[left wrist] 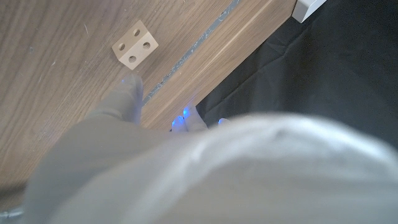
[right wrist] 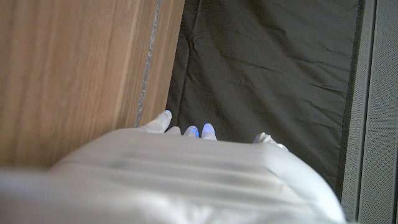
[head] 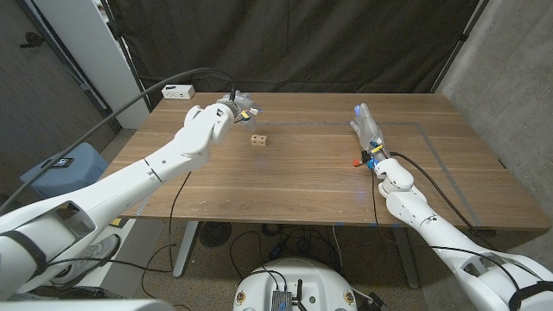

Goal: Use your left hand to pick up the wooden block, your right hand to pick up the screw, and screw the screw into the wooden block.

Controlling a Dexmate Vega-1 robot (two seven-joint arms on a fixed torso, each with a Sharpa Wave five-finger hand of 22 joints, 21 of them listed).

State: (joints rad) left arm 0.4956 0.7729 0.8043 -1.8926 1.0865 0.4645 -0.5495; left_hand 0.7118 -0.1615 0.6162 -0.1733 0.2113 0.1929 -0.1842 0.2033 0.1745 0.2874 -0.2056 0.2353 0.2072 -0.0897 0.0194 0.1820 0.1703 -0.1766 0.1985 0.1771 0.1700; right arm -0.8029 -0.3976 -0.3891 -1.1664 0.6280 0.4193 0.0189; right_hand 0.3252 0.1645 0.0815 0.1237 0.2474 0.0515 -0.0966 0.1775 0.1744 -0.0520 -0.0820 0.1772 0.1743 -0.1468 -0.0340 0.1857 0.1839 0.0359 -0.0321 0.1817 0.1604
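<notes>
The wooden block (head: 257, 139) is a small pale cube with round holes in its faces, lying on the table (head: 285, 186) left of the middle; it shows again as the wooden block (left wrist: 134, 45) in the left wrist view. My left hand (head: 226, 113) hovers just left of and behind it, apart from it, fingers (left wrist: 130, 94) spread and holding nothing. My right hand (head: 368, 130) stands at the right of the table, well away from the block, fingers stretched toward the far edge with nothing in them. A small red speck (head: 356, 161) lies beside that wrist; I cannot tell what it is.
A white power strip (head: 178, 91) lies at the table's far left corner. A thin grey tape line (head: 346, 123) runs along the far side of the table and down its right part. A black curtain (head: 302, 43) hangs behind the table.
</notes>
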